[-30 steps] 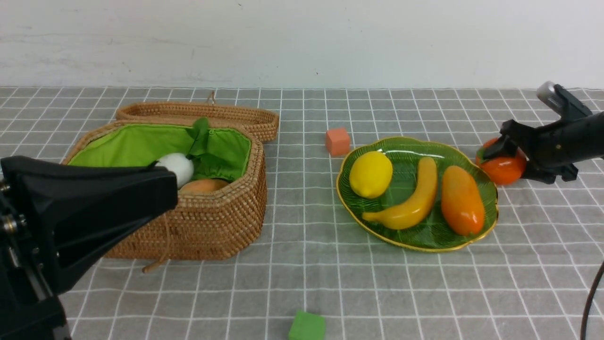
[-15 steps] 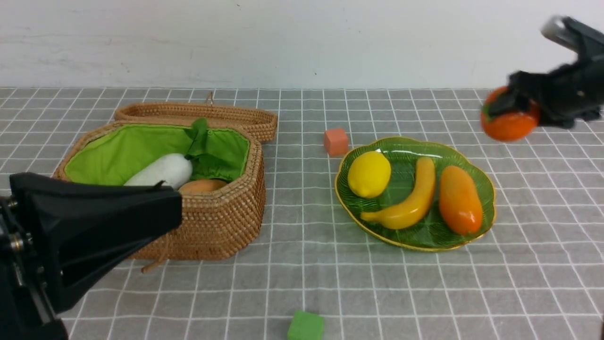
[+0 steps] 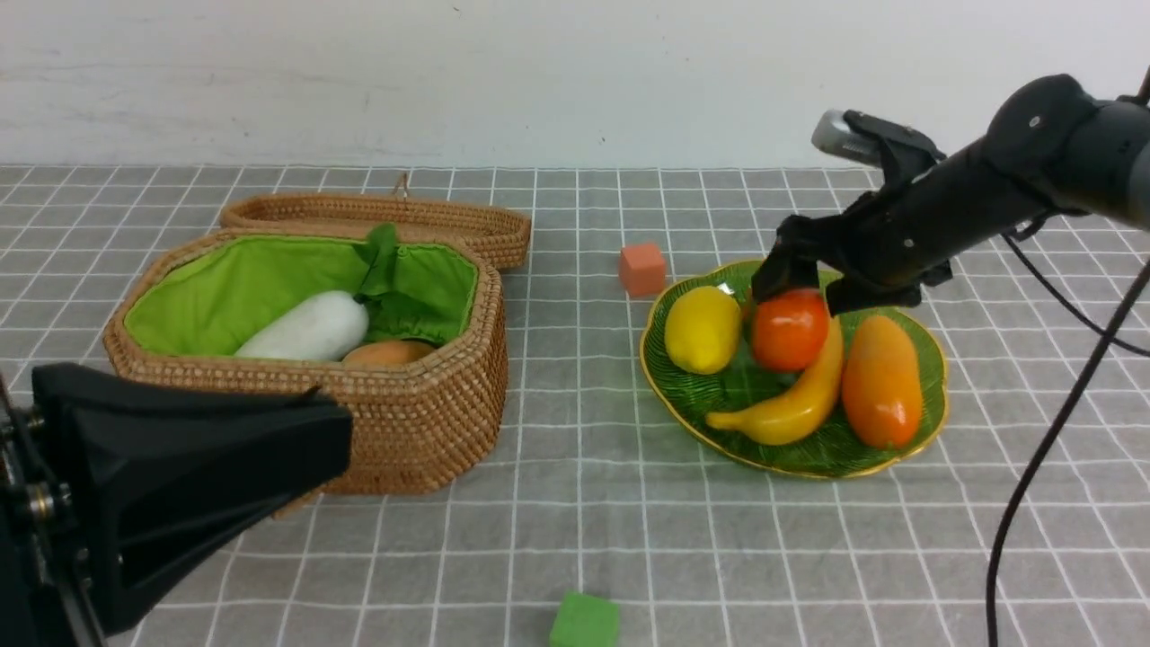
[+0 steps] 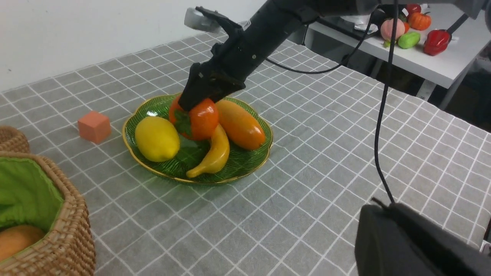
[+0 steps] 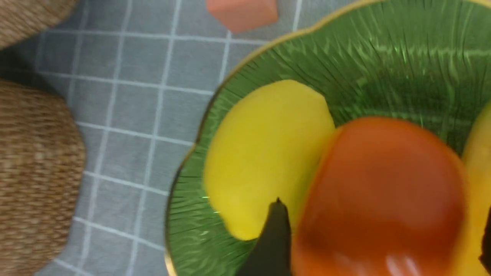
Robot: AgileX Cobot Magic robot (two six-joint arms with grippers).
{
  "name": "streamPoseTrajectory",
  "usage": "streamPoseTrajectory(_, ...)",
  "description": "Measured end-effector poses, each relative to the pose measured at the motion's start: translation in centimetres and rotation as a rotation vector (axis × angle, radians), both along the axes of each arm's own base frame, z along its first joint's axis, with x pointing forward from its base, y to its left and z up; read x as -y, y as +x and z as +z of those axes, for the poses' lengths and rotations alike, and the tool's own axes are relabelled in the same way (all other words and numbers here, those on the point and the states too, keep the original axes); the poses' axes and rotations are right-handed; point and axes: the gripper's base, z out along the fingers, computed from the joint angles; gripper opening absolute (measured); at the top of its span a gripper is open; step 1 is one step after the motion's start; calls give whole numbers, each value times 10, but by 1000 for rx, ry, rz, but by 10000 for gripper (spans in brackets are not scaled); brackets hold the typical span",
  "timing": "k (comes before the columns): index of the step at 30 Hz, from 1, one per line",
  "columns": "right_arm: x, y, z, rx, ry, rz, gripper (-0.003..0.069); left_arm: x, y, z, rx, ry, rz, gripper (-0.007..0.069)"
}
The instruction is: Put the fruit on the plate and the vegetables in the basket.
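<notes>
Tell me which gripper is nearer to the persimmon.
Right. The right gripper sits directly over the persimmon on the plate, fingers straddling it. The left gripper is far off, near the basket.

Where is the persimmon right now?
In the front view, the persimmon sits on the plate right of centre, between lemon and banana, under the right pincer.

1. A table under a grey checked cloth [image 3: 575, 503].
2. Far left: basket [image 3: 404, 422].
3. Right: plate [image 3: 809, 454].
4. 2 cubes: orange cube [image 3: 642, 268] far, green cube [image 3: 584, 622] near.
</notes>
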Motion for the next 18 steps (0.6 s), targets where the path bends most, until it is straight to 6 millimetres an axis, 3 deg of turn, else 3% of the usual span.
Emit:
streamPoseTrajectory(3, 2, -20, 39, 23, -32, 49, 648, 0, 0, -1, 3, 12, -1, -13)
streamPoseTrajectory(4, 2, -20, 39, 23, -37, 49, 644, 0, 0, -1, 3, 12, -1, -13)
streamPoseTrajectory(7, 10, -59, 90, 13, -124, 107, 520, -1, 2, 1, 30, 5, 18, -13)
streamPoseTrajectory(8, 10, -62, 93, 13, -122, 109, 520, -1, 2, 2, 33, 3, 20, -13)
streamPoseTrajectory(9, 16, -86, 119, 12, -176, 120, 407, -2, 2, 3, 44, -3, 26, -13)
streamPoseTrajectory(10, 16, -89, 121, 12, -175, 120, 407, -2, 1, 3, 46, -4, 26, -13)
streamPoseTrajectory(11, 19, -101, 131, 13, -195, 118, 344, -4, 0, 2, 52, -8, 29, -13)
streamPoseTrajectory(12, 25, -134, 152, 17, -217, 106, 232, -9, -7, -3, 67, -21, 36, -13)
streamPoseTrajectory(14, 29, -160, 162, 17, -230, 89, 145, -15, -15, -14, 77, -32, 45, -13)
streamPoseTrajectory(18, 41, -237, 169, 46, -259, 40, 15, -31, -30, -50, 101, -106, 108, -13)
